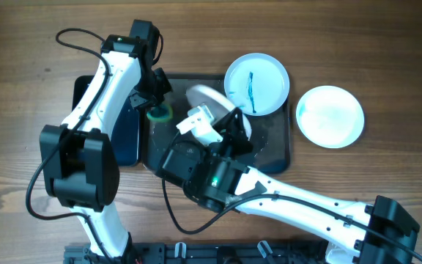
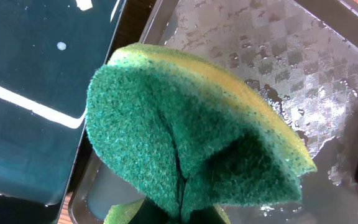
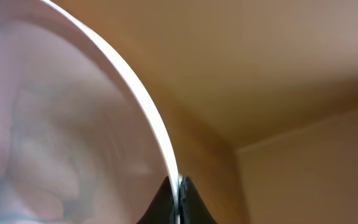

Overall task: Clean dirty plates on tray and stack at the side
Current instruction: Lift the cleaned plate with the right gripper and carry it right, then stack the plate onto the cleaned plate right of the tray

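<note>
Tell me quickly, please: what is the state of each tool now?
Left tool: closed on the sponge.
Right tool: closed on the rim of a plate.

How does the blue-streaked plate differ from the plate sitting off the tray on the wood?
The streaked plate has a dark blue-teal smear across its centre; the plate on the wood shows only a faint pale-blue tint. The streaked plate rests on the far corner of the tray, overlapping its rim; the other lies beside the tray on the table. Both are round, shallow and lying flat.
</note>
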Available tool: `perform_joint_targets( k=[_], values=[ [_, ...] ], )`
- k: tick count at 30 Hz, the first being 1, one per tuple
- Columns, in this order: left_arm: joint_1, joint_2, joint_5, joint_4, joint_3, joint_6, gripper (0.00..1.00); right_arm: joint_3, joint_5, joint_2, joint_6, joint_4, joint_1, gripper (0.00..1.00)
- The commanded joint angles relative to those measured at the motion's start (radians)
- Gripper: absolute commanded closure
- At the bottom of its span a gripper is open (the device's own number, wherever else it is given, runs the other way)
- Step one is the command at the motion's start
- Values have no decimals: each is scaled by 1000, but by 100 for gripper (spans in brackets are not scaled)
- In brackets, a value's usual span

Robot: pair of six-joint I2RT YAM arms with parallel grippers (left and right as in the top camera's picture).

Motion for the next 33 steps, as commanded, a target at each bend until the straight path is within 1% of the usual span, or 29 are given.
perform_joint_targets(
  k=[1,4,7,11,12,15,17,18,19,23,26,28,30,33],
  values=[
    [0,-29,11,-1,16,12,96,1,-342,-24,174,-39,-60,96],
    [0,-29,11,-1,16,12,96,3,-557,-61,243,-51,-158,96],
    [0,-29,11,-2,16,12,96,11,-761,-131,243,-38,-289,96],
    [0,-29,11,-4,16,12,96,15,-1082,-284,236,-31,-577,96],
    [0,-29,11,-3,16,12,96,15,-1126,-305,236,-33,-631,96],
    [0,-29,11,0,16,12,96,14,-1257,-369,235,-53,-856,96],
    [0,-29,11,0,16,12,96,14,-1286,-383,235,-77,-980,96],
    [0,-29,11,0,16,12,96,14,-1293,-384,235,-98,-1077,96],
    [0,-29,11,0,16,12,96,12,-1298,-382,232,-107,-1139,96],
    [0,-29,11,0,16,12,96,-19,-1321,-356,194,-96,-1328,96],
    [0,-29,11,1,16,12,96,-42,-1268,-298,188,-90,-1434,96],
    [0,-29,11,4,16,12,96,-53,-1269,-250,185,-75,-1482,96],
    [0,-29,11,7,16,12,96,-56,-1269,-189,164,-59,-1511,96],
    [0,-29,11,7,16,12,96,-57,-1266,-109,157,-52,-1515,96]
  ],
)
